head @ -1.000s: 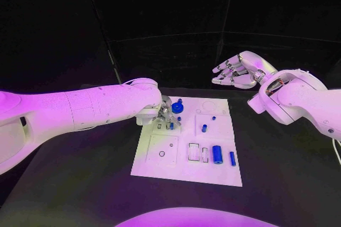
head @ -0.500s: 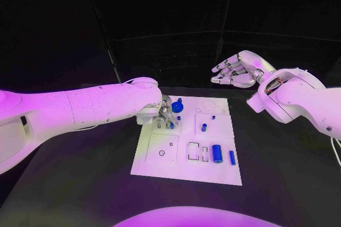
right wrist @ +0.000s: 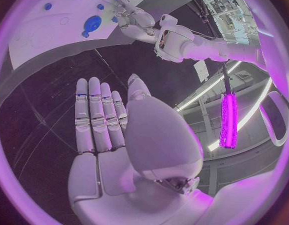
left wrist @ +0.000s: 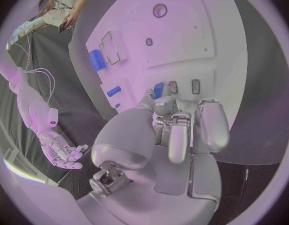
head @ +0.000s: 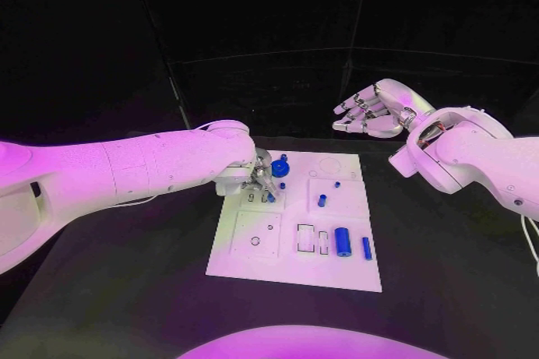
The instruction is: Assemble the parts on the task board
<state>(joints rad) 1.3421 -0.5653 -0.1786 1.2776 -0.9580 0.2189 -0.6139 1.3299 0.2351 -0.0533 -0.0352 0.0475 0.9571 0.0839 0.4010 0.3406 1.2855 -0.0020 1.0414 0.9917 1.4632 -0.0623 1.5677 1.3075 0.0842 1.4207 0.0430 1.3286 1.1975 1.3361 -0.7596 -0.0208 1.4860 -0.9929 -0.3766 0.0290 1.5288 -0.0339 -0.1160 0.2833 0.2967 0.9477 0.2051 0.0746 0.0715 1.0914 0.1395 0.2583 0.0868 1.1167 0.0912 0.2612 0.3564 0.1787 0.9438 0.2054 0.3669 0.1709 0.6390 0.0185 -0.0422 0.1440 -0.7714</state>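
The white task board lies in the middle of the black table. My left hand is low over its far left corner, fingers curled, pinching a small blue part at the tips. In the left wrist view that blue part sits between the fingertips, beside two small slots in the board. My right hand is raised well above and behind the board's far right, open with nothing in it; its flat palm and straight fingers show in the right wrist view.
On the board lie a round blue disc, a blue peg, a thick blue cylinder and a thin blue rod. Bare black table surrounds the board.
My left hand has barely shifted over the far left slots, still pinching the blue part. The right hand stays raised and open.
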